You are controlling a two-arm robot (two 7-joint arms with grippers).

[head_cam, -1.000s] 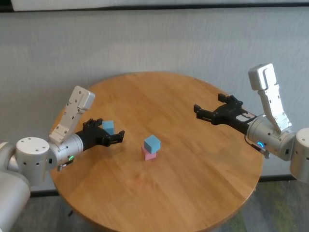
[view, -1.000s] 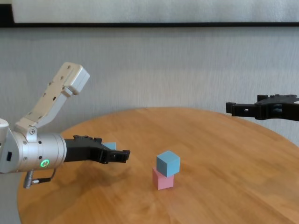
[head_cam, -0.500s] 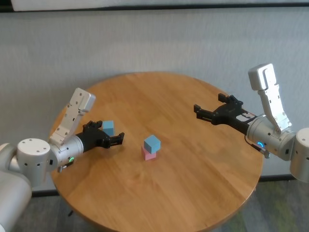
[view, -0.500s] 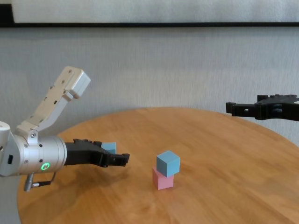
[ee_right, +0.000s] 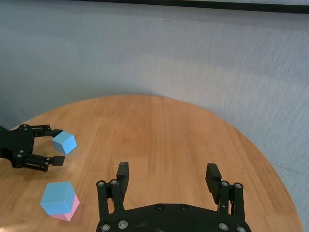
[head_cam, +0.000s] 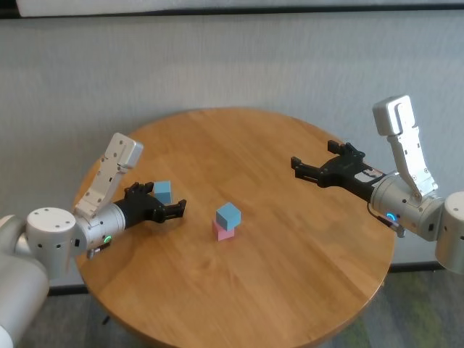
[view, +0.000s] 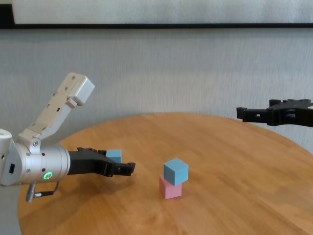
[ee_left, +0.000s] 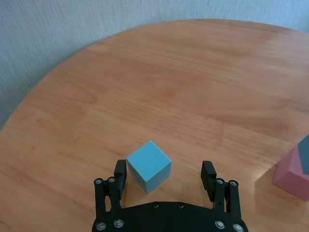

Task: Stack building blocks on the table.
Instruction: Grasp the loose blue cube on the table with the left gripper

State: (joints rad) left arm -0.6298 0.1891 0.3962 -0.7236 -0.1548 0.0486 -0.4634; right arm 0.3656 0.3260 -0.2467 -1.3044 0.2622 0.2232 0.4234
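A light blue block sits on a pale pink block near the middle of the round wooden table. To the left lies a loose light blue block on the wood. My left gripper is low over the table and open, its fingers either side of that block without touching it. In the left wrist view the block lies close to one finger of the left gripper. My right gripper hovers open and empty above the table's right side.
A grey textured wall stands behind the table. The table's rim curves round at the back. The right wrist view shows the two-block stack and the left gripper farther off.
The left gripper has sunk slightly and eased back around the loose blue block. The right arm and the stack have not moved.
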